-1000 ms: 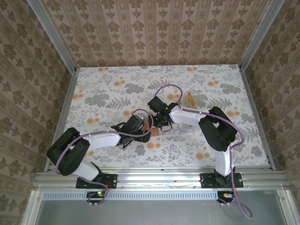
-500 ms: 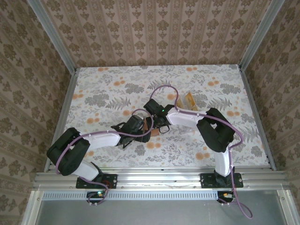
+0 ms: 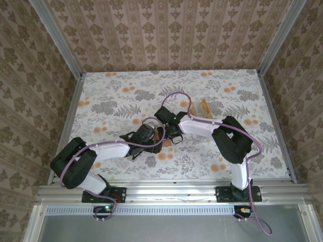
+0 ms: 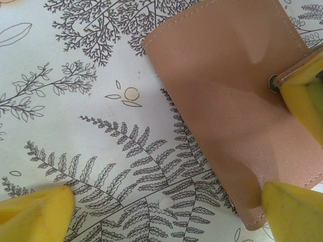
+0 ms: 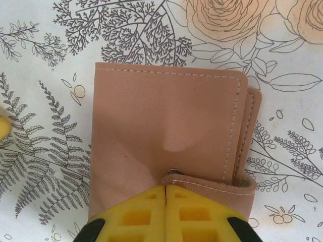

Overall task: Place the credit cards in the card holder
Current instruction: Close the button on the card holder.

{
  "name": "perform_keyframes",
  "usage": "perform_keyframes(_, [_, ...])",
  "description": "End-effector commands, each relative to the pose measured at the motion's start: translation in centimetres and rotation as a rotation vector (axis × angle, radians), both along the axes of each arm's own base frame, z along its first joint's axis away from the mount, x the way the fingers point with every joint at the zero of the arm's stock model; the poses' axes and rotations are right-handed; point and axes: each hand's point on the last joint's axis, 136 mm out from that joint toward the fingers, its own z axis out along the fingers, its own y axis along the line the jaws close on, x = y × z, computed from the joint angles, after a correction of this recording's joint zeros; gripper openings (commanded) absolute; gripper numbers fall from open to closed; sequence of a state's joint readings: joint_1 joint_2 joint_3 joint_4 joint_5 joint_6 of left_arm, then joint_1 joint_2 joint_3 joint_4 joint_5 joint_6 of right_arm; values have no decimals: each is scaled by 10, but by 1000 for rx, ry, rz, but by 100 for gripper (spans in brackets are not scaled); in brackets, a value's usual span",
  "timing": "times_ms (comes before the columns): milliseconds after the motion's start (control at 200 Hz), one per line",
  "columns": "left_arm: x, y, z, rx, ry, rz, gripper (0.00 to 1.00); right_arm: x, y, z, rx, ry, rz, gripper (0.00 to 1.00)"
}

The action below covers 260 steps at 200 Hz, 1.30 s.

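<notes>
Right gripper: shifted left onto card holder; pads together, apparently pinching its snap tab. Left gripper: fingers apart, straddling holder's corner. Holder: flat on fern-print cloth; likely light, soft, floppy, so best taken by tab or edge. Credit cards: well apart.

Bright, even light; soft shadows
</notes>
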<state>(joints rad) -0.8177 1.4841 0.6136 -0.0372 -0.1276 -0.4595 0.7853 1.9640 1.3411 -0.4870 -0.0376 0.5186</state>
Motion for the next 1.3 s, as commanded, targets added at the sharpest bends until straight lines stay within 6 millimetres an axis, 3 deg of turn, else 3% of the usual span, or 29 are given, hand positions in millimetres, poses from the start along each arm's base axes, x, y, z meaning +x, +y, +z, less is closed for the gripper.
perform_keyframes(0, [-16, 1, -18, 17, 75, -20, 96, -28, -5, -19, -33, 132, 31, 0])
perform_keyframes(285, [-16, 1, -18, 22, 76, -23, 96, -2, -2, 24, 50, 48, -13, 0])
perform_keyframes(470, [-16, 1, -18, 23, 78, -23, 96, 6, 2, 34, 70, 34, -14, 0])
perform_keyframes(1075, [-15, 1, -18, 27, 79, -24, 96, 5, 10, 12, 79, 80, -13, 0])
perform_keyframes(1295, [-15, 0, -18, 25, 78, -24, 96, 3, 4, -2, 48, 100, -19, 0])
